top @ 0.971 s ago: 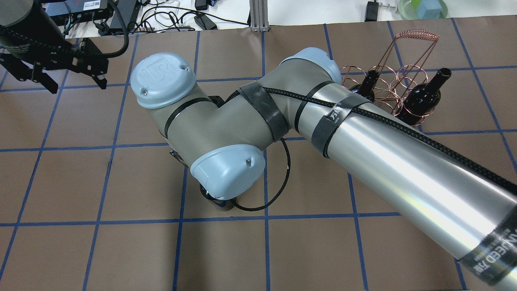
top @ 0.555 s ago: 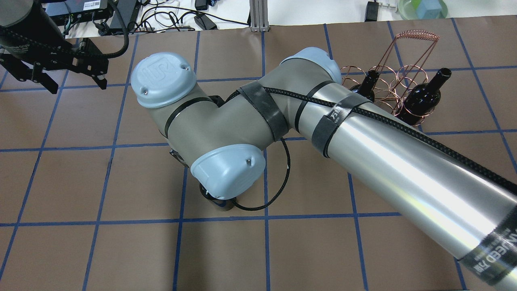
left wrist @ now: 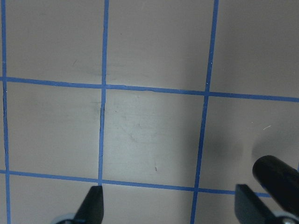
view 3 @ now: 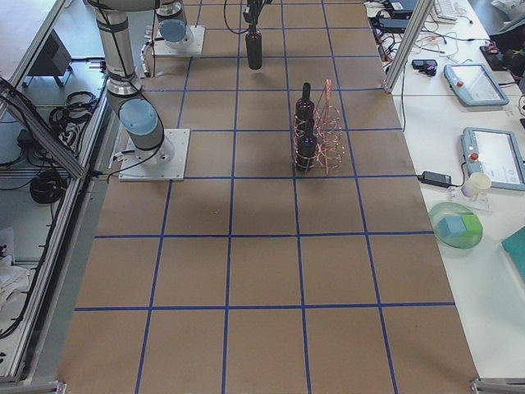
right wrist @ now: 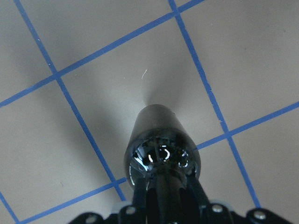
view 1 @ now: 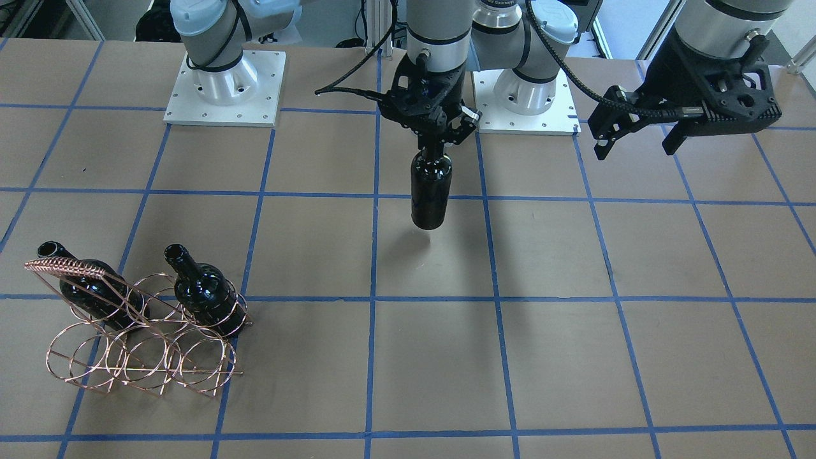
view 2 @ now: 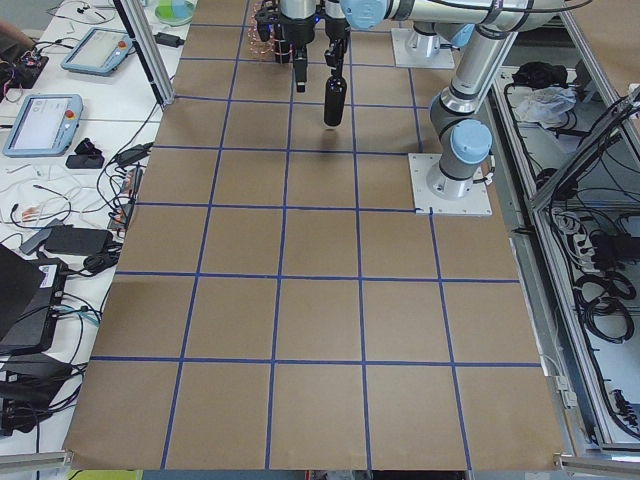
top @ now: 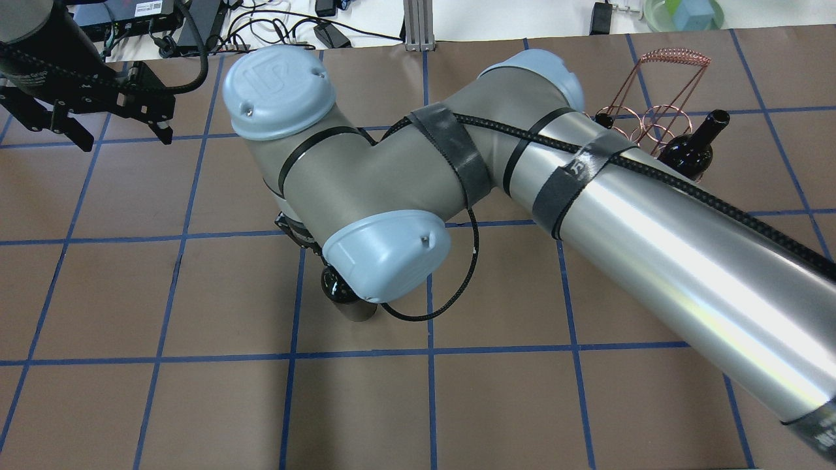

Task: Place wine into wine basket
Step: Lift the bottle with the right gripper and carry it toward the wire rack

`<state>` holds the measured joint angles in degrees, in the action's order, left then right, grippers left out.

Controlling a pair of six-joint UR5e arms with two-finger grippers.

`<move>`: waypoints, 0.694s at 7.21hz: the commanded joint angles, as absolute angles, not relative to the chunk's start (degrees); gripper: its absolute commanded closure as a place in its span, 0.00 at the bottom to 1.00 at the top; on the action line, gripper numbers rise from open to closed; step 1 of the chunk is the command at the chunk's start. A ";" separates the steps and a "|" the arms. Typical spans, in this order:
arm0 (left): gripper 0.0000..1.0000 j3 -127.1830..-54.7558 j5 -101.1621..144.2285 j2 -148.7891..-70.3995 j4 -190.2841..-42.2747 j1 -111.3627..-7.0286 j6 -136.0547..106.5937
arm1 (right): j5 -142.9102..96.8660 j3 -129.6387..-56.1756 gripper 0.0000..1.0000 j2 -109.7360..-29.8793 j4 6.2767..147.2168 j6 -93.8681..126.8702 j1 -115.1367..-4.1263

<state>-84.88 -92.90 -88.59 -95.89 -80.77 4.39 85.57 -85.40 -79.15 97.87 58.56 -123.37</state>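
Wine (view 1: 431,191) clamped by neck in right hand (view 1: 435,137); hangs upright straight below it, clear of worktop (view 1: 574,255). Needs carrying well rightward and outward to wine basket (view 1: 143,344). Left hand (view 1: 634,145) spread apart, farther off.

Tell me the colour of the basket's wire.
Copper, rose-gold. The basket shows best in the exterior front-facing view.

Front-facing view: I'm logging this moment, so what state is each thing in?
Wine: held by its neck, hanging upright off the table.
Right claw: shut on the wine.
Left claw: open, empty.
Wine basket: on the table, holding two bottles, other rings empty.
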 commanded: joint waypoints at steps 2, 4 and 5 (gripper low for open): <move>0.00 -85.34 -92.73 -88.59 -95.89 -80.77 4.39 | 86.22 -85.25 0.91 -88.57 84.49 45.21 -114.90; 0.00 -85.34 -92.81 -88.59 -95.89 -80.86 4.39 | 86.57 -85.25 0.91 -92.01 79.74 34.85 -109.45; 0.00 -85.34 -92.81 -88.59 -95.89 -80.86 4.39 | 86.57 -85.25 0.91 -93.50 78.15 30.63 -107.25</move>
